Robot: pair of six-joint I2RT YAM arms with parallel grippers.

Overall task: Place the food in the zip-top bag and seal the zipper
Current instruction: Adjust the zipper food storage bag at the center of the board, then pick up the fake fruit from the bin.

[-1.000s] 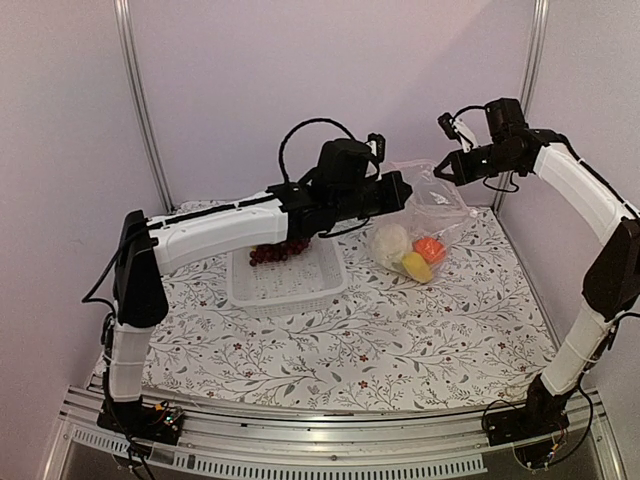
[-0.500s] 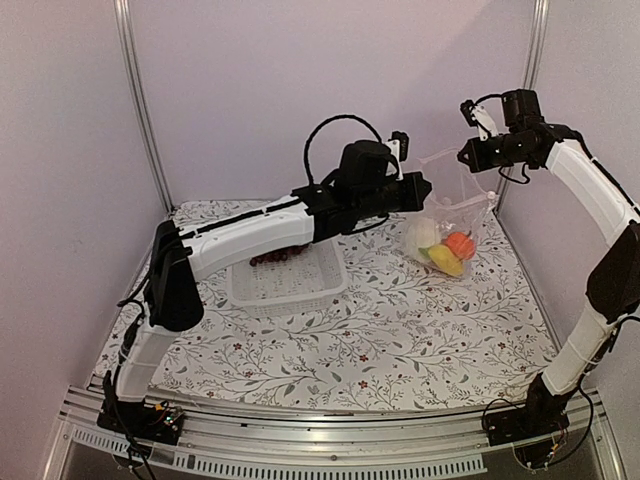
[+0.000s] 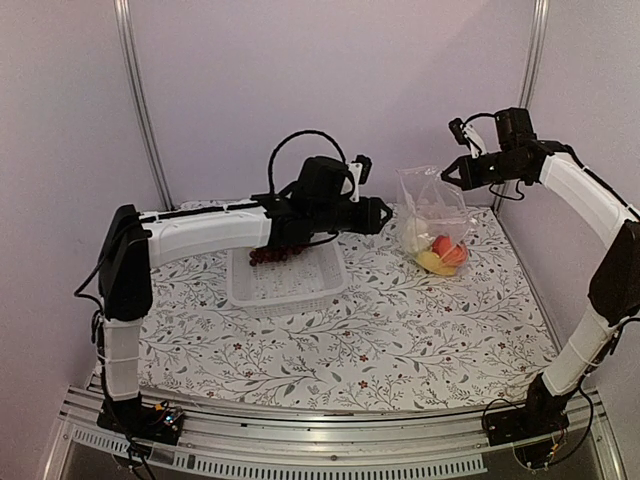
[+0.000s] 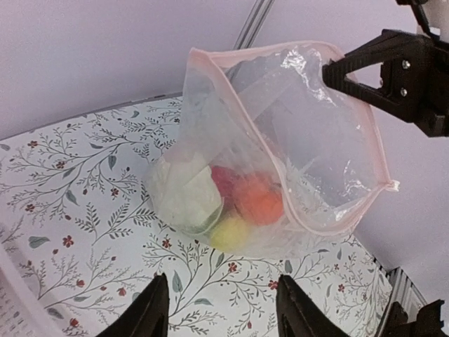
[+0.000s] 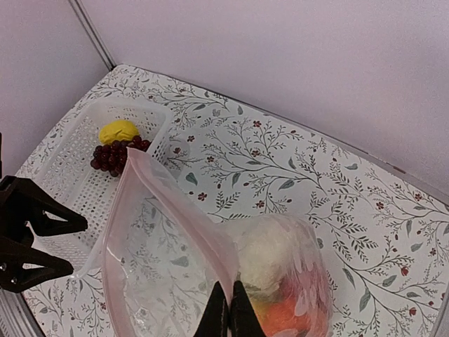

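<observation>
The clear zip-top bag (image 3: 432, 205) hangs by the middle of one upper edge from my right gripper (image 3: 448, 172), which is shut on its rim (image 5: 230, 289). Its bottom rests on the table. The mouth gapes open, and the pinkish zipper (image 5: 175, 210) runs along the edge. Inside lie food pieces: white cauliflower (image 4: 184, 193), an orange tomato (image 4: 261, 200), something red (image 4: 223, 180) and a yellow piece (image 4: 231, 232). My left gripper (image 3: 385, 215) hovers just left of the bag, open and holding nothing (image 4: 223, 278). Dark red grapes (image 5: 116, 156) and a yellow piece (image 5: 119, 130) lie in the basket.
The white slotted basket (image 3: 290, 295) stands on the flowered cloth, partly under my left arm. Metal frame posts (image 3: 140, 100) and purple walls close in the back and sides. The right post (image 3: 530, 80) is close behind my right gripper.
My left gripper has let go of the bag's rim, opened and drawn back to the left. The right gripper, still holding the bag, has come slightly down and left.
</observation>
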